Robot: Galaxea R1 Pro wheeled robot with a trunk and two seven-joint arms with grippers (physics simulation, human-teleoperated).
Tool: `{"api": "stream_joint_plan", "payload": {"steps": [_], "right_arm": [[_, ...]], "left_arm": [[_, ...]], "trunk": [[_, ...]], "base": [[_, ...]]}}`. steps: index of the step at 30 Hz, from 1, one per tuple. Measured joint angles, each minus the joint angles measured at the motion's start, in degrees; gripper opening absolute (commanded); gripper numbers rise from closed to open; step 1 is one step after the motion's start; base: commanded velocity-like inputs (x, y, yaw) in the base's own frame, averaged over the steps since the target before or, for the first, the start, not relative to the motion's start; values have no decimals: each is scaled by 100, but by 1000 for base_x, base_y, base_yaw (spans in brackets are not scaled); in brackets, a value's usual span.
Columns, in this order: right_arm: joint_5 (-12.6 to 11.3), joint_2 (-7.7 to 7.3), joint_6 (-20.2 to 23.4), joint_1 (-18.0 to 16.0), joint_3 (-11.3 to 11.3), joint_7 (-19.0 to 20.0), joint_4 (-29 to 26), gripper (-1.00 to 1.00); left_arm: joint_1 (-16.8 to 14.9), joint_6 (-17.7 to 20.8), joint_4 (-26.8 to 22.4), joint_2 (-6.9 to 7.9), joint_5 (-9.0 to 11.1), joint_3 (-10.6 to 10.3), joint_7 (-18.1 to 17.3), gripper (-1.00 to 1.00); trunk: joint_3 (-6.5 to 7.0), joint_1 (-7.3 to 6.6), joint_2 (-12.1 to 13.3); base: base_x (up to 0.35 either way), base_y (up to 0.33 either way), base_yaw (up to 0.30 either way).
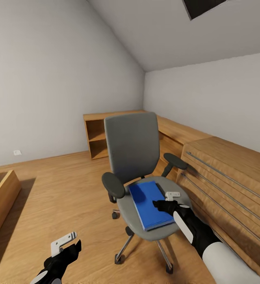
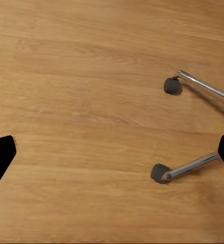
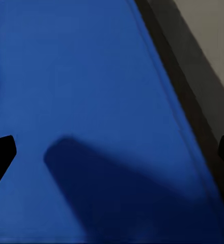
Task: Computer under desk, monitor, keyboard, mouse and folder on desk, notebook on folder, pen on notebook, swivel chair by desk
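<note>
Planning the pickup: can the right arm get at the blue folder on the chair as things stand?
Probably yes: the right claw hangs open right above the folder on the chair seat, with nothing between them.

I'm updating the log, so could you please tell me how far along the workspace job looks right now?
Nothing looks finished yet. The blue folder lies flat on the swivel chair seat. In hand: the right pincer hovers open just over the folder's right edge, not gripping it. The left pincer hangs open above the wooden floor by the chair's casters. Left: moving the folder to the desk, then everything else.
</note>
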Motion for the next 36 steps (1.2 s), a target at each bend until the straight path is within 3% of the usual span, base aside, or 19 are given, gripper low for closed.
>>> {"api": "stream_joint_plan", "payload": {"steps": [11,27,36], "right_arm": [[13,-1,-8,-1,1,-5,14,100],[12,-1,-6,4,-1,-13,172,100],[0,-2,-38,7,-4,-4,160,100]], "left_arm": [[-1,2,0,0,8,8,1,100],[0,2,-1,0,8,9,0,100],[-2,4,-1,0,9,9,0,100]], "trunk": [[0,-3,0],[286,-353,641],[286,-354,642]], "base": [[-69,-8,0],[-1,0,0],[0,0,0]]}}
